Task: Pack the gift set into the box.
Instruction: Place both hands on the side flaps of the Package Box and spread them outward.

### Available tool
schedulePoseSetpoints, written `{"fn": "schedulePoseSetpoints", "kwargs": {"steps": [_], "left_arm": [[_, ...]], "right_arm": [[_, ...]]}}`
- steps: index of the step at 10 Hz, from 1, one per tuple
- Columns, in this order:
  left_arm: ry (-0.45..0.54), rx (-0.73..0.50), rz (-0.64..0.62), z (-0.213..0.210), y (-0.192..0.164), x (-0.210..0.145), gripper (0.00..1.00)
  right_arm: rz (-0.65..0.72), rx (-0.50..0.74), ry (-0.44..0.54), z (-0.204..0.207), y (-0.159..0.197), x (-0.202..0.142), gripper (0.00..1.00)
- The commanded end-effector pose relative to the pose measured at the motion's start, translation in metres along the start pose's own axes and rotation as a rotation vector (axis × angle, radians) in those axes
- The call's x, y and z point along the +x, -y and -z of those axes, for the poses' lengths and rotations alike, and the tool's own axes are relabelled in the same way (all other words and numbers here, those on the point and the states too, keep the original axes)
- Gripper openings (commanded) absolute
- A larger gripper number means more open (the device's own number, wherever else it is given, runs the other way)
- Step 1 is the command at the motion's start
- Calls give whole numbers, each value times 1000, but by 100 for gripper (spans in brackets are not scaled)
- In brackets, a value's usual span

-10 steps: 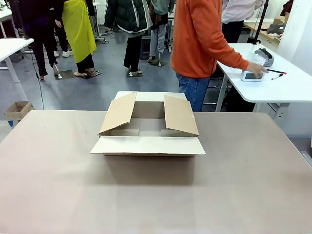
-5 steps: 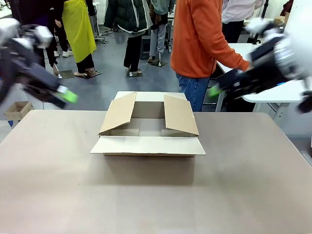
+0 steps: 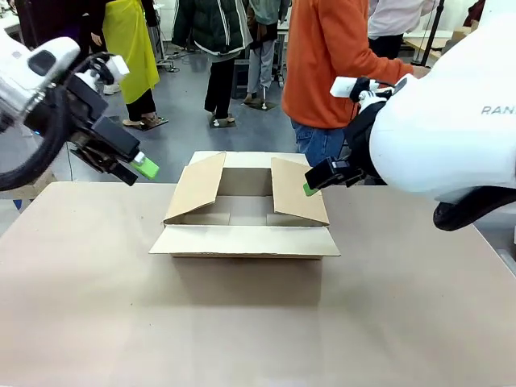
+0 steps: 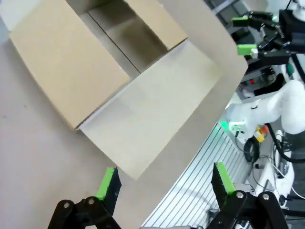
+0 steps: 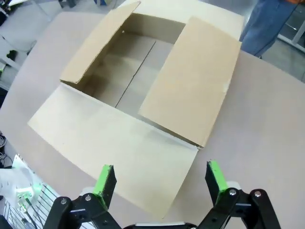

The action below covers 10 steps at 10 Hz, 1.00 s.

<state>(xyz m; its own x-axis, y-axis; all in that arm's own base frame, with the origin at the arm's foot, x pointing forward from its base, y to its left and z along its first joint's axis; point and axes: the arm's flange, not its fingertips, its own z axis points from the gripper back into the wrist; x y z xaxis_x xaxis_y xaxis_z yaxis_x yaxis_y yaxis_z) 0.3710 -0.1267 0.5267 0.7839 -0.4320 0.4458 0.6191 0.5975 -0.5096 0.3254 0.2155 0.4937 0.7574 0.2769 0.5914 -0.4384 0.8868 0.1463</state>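
While side flaps [image 3: 298, 189] lean inward, we see box [image 3: 246, 239] floor only partly, L gripper [image 4: 165, 174] & R gripper [image 5: 159, 172] both w/ fingers spread apart.

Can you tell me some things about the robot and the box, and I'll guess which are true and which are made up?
1. The box has its top flaps open. True.
2. A grey pouch lies inside the box. False: the right wrist view shows bare cardboard inside.
3. The left claw and the right claw are both open and hold nothing. True.
4. The left claw is gripping a flap of the box. False: it hangs in the air off the box's left side, apart from it.
5. A person in an orange top stands at the far side of the table. True.
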Motion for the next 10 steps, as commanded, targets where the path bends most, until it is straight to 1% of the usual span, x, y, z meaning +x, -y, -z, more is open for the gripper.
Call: {"fn": "schedulePoseSetpoints", "kwargs": {"steps": [1, 2, 3, 4, 5, 6, 8, 9, 10], "left_arm": [[-28, 92, -3, 35, 8, 24, 100], [-56, 148, -92, 45, 1, 46, 100], [-65, 244, -196, 58, -5, 66, 100], [-151, 278, -227, 73, -9, 86, 100], [-208, 327, -255, 88, -13, 106, 100], [-250, 394, -296, 105, -20, 130, 100], [-276, 496, -345, 132, -31, 161, 100], [-286, 540, -336, 144, -29, 169, 100], [-276, 619, -360, 155, -28, 176, 100]], "right_arm": [[-40, 1, -32, 22, -10, 8, 100], [-8, -5, 2, 28, -16, 7, 100], [-5, -1, 38, 33, -20, 1, 100], [-20, 21, 71, 35, -20, -4, 100], [-20, 36, 102, 37, -18, -8, 100], [-18, 42, 156, 37, -18, -11, 100], [-33, 40, 123, 38, -15, -19, 100], [-30, 47, 118, 40, -11, -23, 100], [-4, 15, 116, 35, -24, 6, 100]]}}
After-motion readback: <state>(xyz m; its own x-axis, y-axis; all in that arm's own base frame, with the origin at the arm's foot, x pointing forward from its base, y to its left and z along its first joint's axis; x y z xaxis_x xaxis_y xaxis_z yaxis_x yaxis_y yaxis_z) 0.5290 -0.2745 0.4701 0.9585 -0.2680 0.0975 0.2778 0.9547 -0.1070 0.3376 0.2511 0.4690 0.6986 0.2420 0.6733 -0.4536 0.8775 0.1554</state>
